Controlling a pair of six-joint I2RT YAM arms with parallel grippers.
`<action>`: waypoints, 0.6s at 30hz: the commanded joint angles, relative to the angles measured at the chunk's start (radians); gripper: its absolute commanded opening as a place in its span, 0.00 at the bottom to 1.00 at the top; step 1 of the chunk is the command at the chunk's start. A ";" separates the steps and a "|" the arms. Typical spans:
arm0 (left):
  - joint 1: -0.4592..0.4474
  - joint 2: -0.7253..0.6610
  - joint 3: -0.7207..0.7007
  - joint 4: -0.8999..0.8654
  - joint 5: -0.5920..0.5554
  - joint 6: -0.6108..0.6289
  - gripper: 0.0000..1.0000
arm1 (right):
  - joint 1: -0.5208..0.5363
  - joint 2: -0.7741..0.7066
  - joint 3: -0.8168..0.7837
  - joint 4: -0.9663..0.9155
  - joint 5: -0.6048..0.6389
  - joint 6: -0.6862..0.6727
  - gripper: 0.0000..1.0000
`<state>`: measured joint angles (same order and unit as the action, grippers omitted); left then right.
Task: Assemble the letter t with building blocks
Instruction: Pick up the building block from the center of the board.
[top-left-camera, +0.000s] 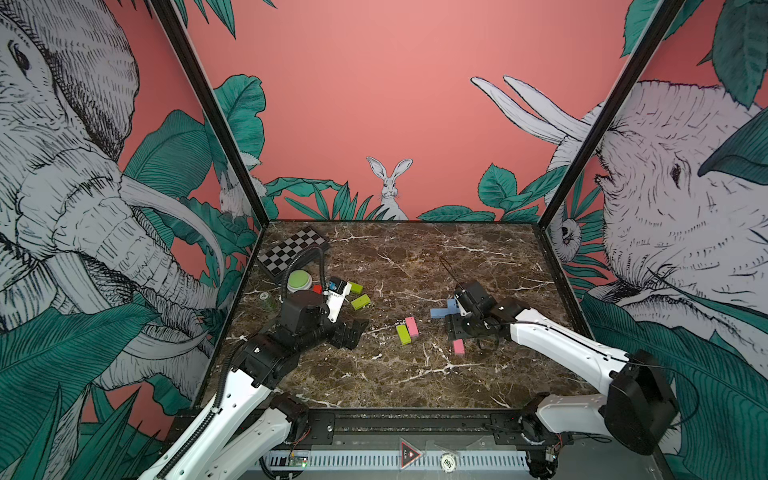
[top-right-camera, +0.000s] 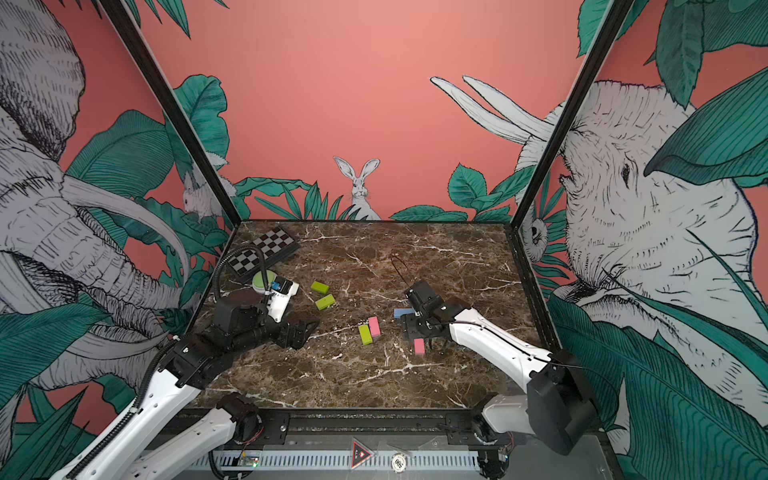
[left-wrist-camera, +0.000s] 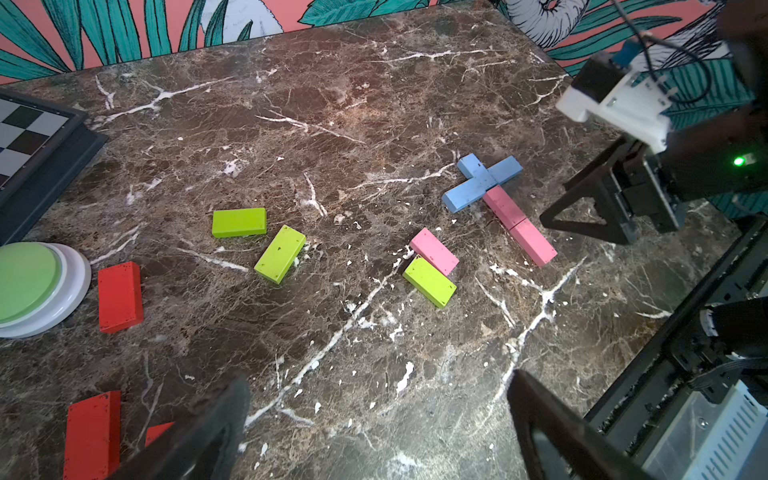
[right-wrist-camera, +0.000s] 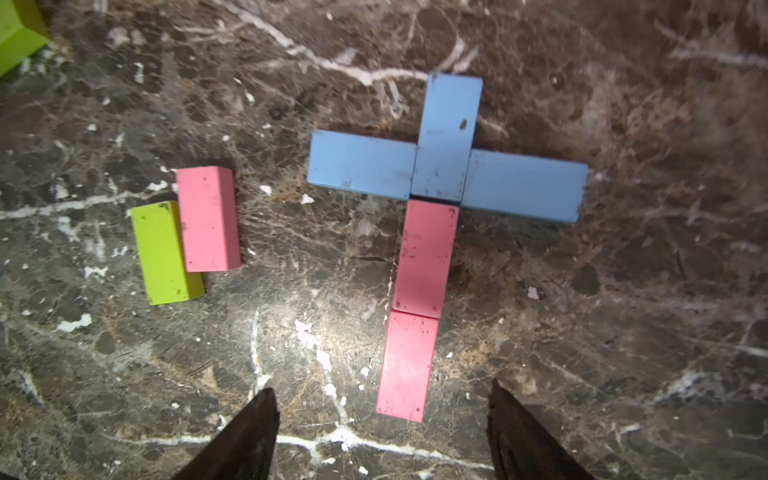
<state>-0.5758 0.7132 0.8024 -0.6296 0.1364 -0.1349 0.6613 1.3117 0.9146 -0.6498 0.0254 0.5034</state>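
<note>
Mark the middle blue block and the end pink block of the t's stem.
middle blue block (right-wrist-camera: 446, 139): right wrist view, centre of top face.
end pink block (right-wrist-camera: 406, 365): right wrist view, centre of top face.

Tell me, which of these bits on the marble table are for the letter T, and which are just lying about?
For the job: three light blue blocks and two pink blocks already laid as the T; spare pink block; lime green blocks; red blocks.
Lying about: chequered board; green-topped button.
</note>
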 joint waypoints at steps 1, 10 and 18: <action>-0.004 -0.008 0.000 -0.014 -0.009 0.004 0.99 | 0.000 0.008 0.054 -0.062 -0.022 -0.072 0.78; -0.005 -0.008 0.000 -0.015 -0.013 0.006 0.99 | 0.058 0.127 0.154 -0.019 -0.096 -0.050 0.76; -0.005 -0.009 0.000 -0.015 -0.012 0.006 0.99 | 0.141 0.279 0.226 0.043 -0.113 0.000 0.70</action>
<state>-0.5758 0.7124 0.8024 -0.6296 0.1303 -0.1345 0.7841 1.5608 1.1236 -0.6388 -0.0731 0.4763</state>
